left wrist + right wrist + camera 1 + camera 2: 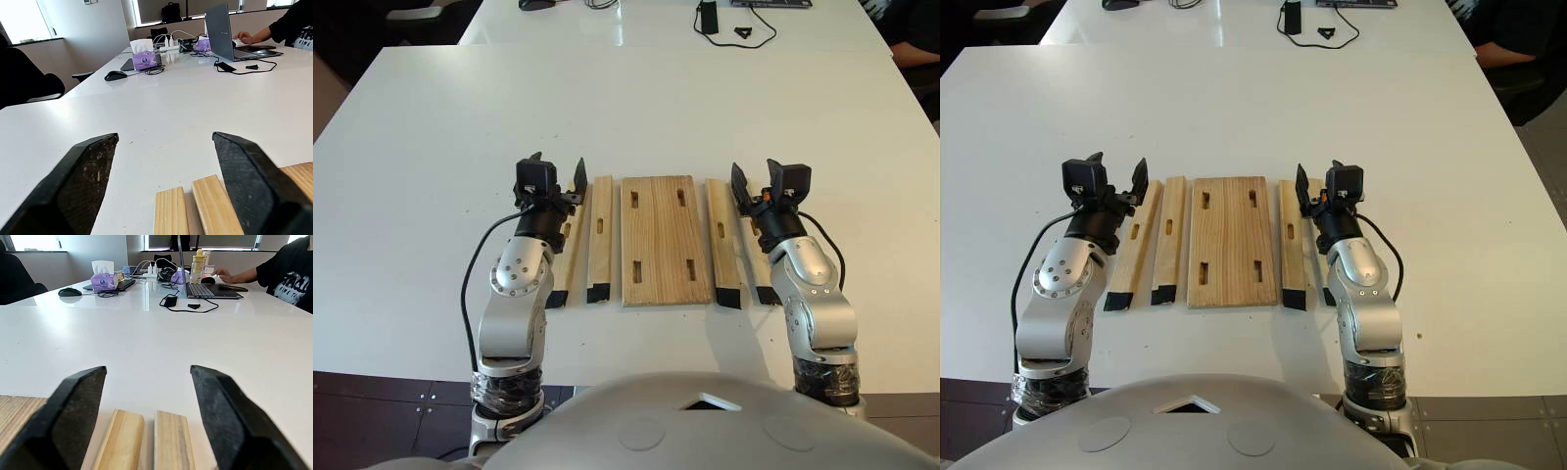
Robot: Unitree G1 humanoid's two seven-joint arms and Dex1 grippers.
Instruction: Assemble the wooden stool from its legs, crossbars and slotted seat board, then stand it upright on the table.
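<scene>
The slotted seat board (656, 240) lies flat on the white table (626, 108), near its front edge. Two wooden legs with black ends lie on each side of it: an inner left one (600, 240), an outer left one (570, 250), an inner right one (722, 240) and an outer right one (756, 264). My left gripper (556, 168) hovers open over the far end of the outer left leg (171, 213), holding nothing. Open and likewise holding nothing, my right gripper (754, 176) hangs over the far ends of the right legs (120, 440).
Bare white tabletop stretches beyond the parts and to both sides. A second table (646, 24) stands behind, carrying a mouse (536, 5), a black cable and device (708, 18), a tissue box (103, 280) and a laptop (205, 286).
</scene>
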